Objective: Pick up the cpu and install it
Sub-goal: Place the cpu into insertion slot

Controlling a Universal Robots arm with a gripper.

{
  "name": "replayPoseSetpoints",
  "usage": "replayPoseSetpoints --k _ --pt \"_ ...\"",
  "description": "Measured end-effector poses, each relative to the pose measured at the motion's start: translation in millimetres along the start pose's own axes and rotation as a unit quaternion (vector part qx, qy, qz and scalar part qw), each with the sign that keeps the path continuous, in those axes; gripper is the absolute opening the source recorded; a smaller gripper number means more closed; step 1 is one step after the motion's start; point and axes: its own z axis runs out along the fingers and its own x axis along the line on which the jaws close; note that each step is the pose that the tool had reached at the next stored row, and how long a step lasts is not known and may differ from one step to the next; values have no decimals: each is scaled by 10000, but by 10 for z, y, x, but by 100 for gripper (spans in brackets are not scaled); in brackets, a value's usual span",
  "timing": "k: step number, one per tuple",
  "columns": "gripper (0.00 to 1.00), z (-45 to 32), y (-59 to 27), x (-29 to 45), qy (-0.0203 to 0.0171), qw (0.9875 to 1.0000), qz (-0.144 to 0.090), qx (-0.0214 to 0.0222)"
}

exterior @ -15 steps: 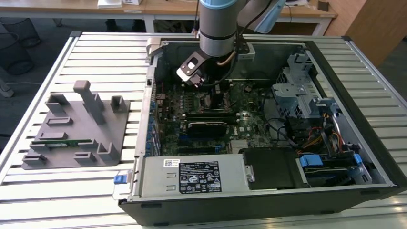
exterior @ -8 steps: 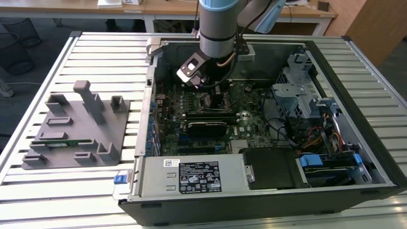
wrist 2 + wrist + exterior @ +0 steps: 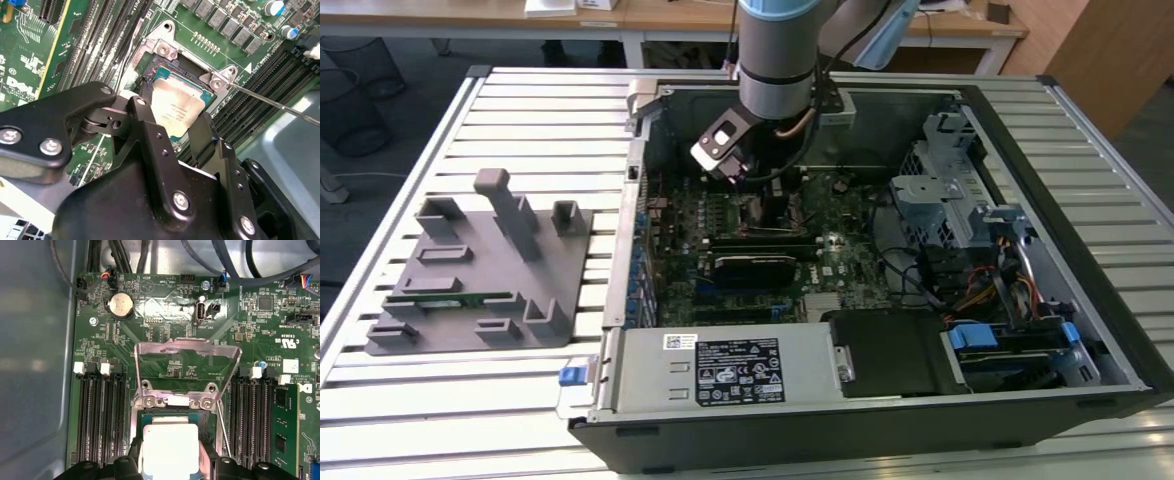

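Now, on the exterior view's left, a grey tray sits on the slatted tabletop, a green memory stick lying among its upright blocks. Just beside it stands the open computer case, its power supply at the near edge. The arm reaches down from above into the middle of the case, right over the motherboard. Further to the exterior view's right is the metal drive cage.

Up close in the second wrist view, the end effector is narrowed onto the cpu, and its black fingers press on two opposite edges of the chip. The silver top faces up, and the cpu is at the socket, inside the metal frame. Whether it is fully seated or just above, I cannot tell. The thin lever rod sticks out to one side.

In the first wrist view the cpu shows between the fingertips. The load plate stands flipped open beyond it, and black memory slots flank the socket. A round coin battery sits further up the board.
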Motion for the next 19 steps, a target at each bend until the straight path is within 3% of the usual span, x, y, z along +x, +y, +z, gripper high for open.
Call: replayPoseSetpoints --k 6,19 --pt "53 9 -1 -2 -11 9998 211 -2" --pt "53 43 -4 -36 -11 9998 177 0"
